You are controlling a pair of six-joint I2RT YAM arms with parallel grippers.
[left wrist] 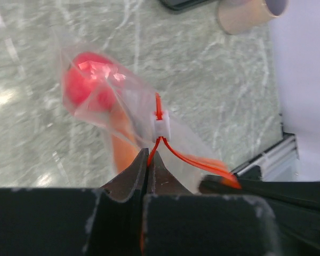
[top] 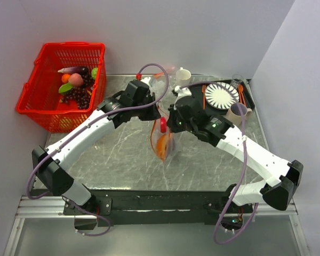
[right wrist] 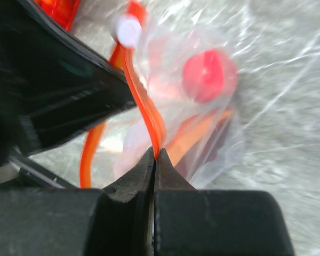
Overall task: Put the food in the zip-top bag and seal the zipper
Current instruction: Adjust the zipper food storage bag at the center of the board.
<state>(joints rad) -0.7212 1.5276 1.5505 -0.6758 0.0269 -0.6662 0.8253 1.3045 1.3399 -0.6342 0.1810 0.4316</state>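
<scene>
- Your right gripper (right wrist: 156, 156) is pressed together, pinching the zipper (right wrist: 145, 101).
- Your left gripper (left wrist: 150, 154) is also closed on that orange strip, near its white slider (left wrist: 161, 125).
- The zip-top bag (top: 165, 144) sits mid-table between them. Its long axis runs from the pinched mouth toward the near edge, with the red round fruit (left wrist: 88, 80) inside.

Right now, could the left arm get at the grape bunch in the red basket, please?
Probably yes: the grape bunch lies in the open-topped basket on that arm's side, with nothing between. But the left fingers are shut on the zipper of the bag, so they must let go first.
</scene>
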